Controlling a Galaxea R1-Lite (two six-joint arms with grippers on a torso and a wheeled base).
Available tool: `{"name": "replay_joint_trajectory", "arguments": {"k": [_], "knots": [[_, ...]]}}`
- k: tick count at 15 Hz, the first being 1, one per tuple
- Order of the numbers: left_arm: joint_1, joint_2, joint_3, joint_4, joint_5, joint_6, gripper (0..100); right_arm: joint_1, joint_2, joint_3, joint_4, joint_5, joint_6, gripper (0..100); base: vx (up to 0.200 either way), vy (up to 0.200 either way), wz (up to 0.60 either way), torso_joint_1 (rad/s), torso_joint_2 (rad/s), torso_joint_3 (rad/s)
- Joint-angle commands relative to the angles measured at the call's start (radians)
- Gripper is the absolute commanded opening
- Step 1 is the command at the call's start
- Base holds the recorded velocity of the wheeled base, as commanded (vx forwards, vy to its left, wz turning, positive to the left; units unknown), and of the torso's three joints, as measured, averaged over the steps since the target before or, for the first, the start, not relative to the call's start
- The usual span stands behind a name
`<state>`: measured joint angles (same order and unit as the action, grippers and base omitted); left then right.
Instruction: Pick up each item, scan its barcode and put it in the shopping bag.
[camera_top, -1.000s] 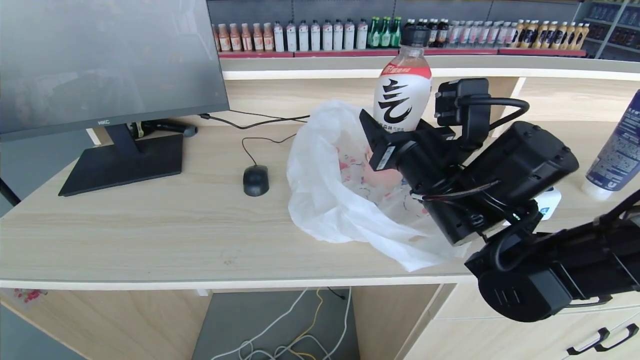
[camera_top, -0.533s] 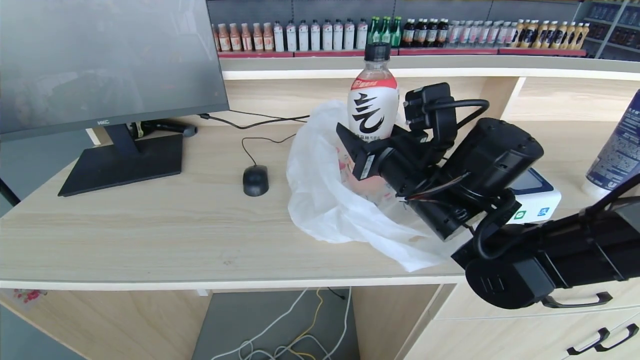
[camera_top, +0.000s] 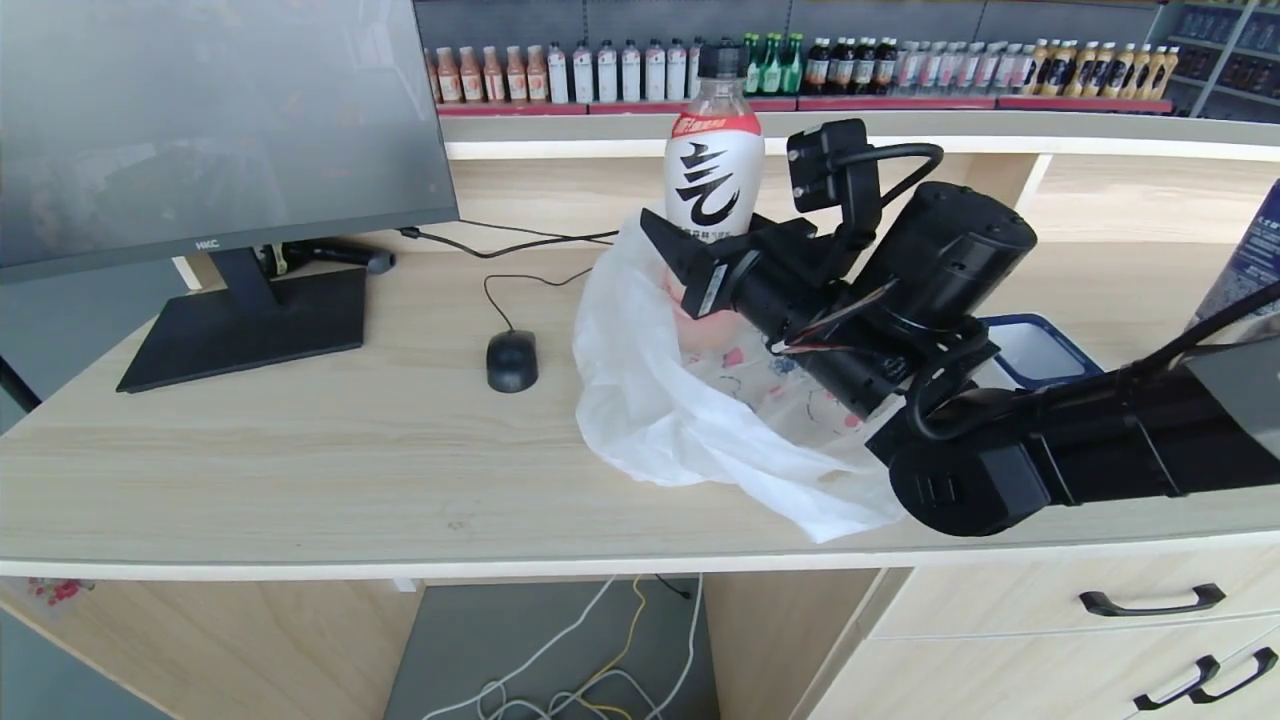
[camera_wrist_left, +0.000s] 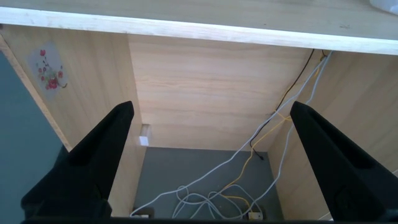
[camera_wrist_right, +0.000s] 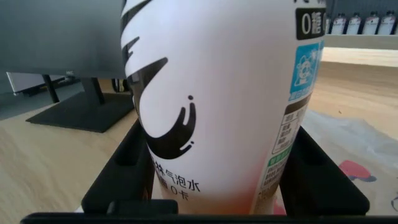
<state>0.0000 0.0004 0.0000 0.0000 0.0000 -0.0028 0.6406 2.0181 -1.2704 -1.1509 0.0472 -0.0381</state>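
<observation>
Your right gripper (camera_top: 725, 250) pinches the bottle (camera_top: 713, 170) upright over the shopping bag (camera_top: 640, 400), so the drop is left. The bag possibly holds nothing yet. Your left gripper (camera_wrist_left: 211, 124) hangs spread.

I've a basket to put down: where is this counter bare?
Widest bare patch: front left of the counter, bordered by the monitor stand, the mouse and the shopping bag. A narrower strip lies between mouse and bag. The right is crowded: the right hand holds the bottle above the bag, its arm crossing the counter by a blue-topped box.
</observation>
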Motion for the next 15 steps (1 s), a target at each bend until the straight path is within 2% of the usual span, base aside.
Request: {"name": "replay_joint_trajectory", "arguments": {"k": [1,5,7,12,15], "knots": [[-0.002,0.0,0.0,0.0,0.0,0.0,100,-0.009,0.05,-0.064,0.005,0.028,0.017,0,0.0,0.0,0.0,0.0,0.0,0.0],[0.0,0.0,0.0,0.0,0.0,0.0,100,-0.012,0.068,-0.053,0.002,0.057,0.132,0,0.0,0.0,0.0,0.0,0.0,0.0],[-0.002,0.0,0.0,0.0,0.0,0.0,100,-0.035,0.08,-0.058,0.002,0.063,0.138,0,0.0,0.0,0.0,0.0,0.0,0.0],[0.0,0.0,0.0,0.0,0.0,0.0,100,-0.102,0.133,-0.06,-0.018,0.158,0.135,0,0.0,0.0,0.0,0.0,0.0,0.0],[-0.002,0.0,0.0,0.0,0.0,0.0,100,-0.116,0.159,-0.053,-0.046,0.16,0.115,0,0.0,0.0,0.0,0.0,0.0,0.0]]}}
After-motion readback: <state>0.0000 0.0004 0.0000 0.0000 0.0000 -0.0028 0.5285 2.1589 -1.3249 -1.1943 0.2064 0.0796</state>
